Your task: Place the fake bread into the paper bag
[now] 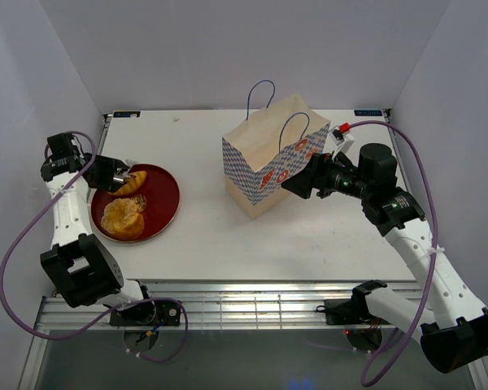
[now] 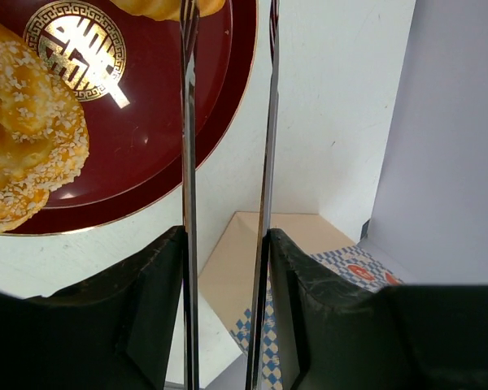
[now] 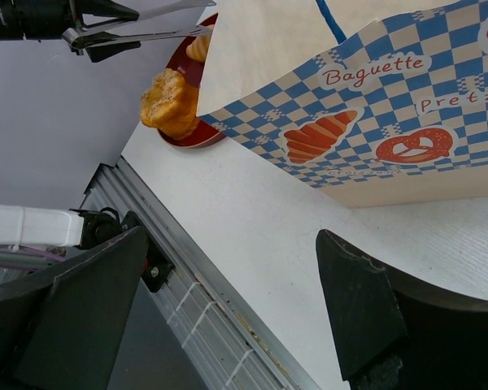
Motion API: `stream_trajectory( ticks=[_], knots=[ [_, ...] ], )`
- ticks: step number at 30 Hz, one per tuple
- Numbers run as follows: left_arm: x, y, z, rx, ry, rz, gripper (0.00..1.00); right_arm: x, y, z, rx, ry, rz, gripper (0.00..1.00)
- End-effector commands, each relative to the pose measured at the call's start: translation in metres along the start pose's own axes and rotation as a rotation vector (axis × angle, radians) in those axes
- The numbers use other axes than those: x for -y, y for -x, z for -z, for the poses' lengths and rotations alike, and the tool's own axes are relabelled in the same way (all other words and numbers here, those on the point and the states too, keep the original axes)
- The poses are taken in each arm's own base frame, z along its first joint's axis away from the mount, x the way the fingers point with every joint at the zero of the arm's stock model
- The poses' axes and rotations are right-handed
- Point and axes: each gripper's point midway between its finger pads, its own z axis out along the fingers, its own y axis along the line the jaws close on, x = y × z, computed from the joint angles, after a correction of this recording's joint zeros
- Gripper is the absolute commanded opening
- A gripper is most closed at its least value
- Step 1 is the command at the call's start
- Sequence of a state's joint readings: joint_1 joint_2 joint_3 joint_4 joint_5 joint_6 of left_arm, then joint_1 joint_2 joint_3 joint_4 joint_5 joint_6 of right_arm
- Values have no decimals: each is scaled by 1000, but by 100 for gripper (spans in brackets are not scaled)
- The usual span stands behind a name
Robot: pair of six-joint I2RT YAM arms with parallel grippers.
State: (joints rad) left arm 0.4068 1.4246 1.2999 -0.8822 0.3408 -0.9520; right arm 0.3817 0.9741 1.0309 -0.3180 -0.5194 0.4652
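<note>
A golden croissant and a sesame-crusted bun lie on the dark-red plate at the left. My left gripper is shut on the silver tongs. The tongs' arms stand apart, with one tip over the croissant. The bun lies beside it. The paper bag stands upright at centre right, its handles up. My right gripper is open and empty, close to the bag's printed side. The right wrist view also shows the bun and the tongs.
The plate has a gold emblem in its middle. A metal rail runs along the table's near edge. White walls close in the table on the left, back and right.
</note>
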Motion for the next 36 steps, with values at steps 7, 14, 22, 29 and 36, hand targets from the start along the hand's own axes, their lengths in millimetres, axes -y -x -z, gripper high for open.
stream_trajectory(
  ticks=[7, 14, 22, 29, 36],
  knots=[
    [5, 0, -7, -57, -35, 146, 59, -17, 19, 8, 58, 35, 34, 90],
    [11, -1, 2, -43, -56, 187, 59, -17, 18, 7, 57, 39, 32, 90],
    [17, -6, 20, -30, -90, 211, 59, -20, 18, 7, 57, 49, 28, 89],
    [14, -11, 20, -48, -73, 263, 59, -23, 19, 10, 62, 54, 28, 89],
    [0, -12, 15, -42, -10, 308, 59, -25, 21, 12, 67, 55, 28, 90]
  ],
)
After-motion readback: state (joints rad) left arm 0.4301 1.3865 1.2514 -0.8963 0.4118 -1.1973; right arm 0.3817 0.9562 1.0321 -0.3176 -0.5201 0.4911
